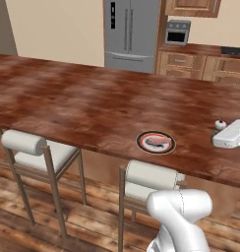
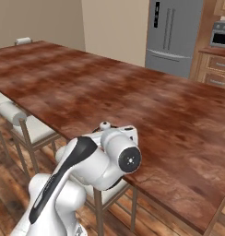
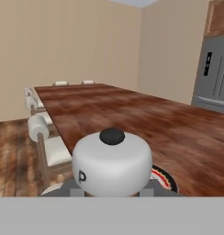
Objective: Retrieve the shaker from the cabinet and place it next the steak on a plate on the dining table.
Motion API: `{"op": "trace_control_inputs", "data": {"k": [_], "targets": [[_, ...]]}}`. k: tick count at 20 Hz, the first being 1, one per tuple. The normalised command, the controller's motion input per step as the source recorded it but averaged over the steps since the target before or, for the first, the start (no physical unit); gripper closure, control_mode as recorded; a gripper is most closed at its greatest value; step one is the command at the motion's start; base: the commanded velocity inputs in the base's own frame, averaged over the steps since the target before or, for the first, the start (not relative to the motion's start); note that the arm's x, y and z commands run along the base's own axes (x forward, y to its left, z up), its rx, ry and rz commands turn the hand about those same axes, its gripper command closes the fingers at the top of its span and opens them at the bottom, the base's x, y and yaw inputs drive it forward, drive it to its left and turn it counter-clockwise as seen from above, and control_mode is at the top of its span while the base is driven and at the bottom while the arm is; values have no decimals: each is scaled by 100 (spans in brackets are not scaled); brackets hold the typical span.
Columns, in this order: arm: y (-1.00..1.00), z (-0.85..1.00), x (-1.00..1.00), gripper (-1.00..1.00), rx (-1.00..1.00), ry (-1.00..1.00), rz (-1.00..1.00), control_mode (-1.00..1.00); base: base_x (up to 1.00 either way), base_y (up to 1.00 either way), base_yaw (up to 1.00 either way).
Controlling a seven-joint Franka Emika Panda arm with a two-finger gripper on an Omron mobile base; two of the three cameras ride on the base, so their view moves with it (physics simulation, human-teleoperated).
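The dining table (image 1: 82, 103) stretches across in front of me. Near its front edge lies the plate (image 1: 156, 142) with the steak (image 1: 158, 141) on it. My gripper (image 1: 220, 131) hovers just right of the plate, shut on the shaker (image 1: 220, 124), whose pale rounded top pokes up beside the white hand. In the hand view the shaker (image 3: 112, 163) sits large between the fingers, a dark knob on top, with the plate's rim (image 3: 165, 177) just behind it. From the right base view the shaker's top (image 2: 104, 125) peeks over my arm. Wooden cabinets are in view near the fridge.
White-cushioned stools (image 1: 33, 150) (image 1: 149, 179) stand along the table's near side, one right below the plate. Beyond the table are a steel fridge (image 1: 131, 34), a small oven (image 1: 177, 32) and wood drawer units (image 1: 191, 63).
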Motion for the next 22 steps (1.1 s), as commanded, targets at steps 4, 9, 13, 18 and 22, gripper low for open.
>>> {"op": "trace_control_inputs", "data": {"k": [4,9,13,18,22], "targets": [[-4,-36,32,100,0,5,3,-100,0,0,0],[-10,-36,28,100,0,5,7,-100,0,0,0],[-14,-28,24,100,1,2,8,-100,0,0,0],[-13,-14,33,100,2,0,5,-100,0,0,0],[-8,-1,34,100,0,0,1,-100,0,0,0]]}}
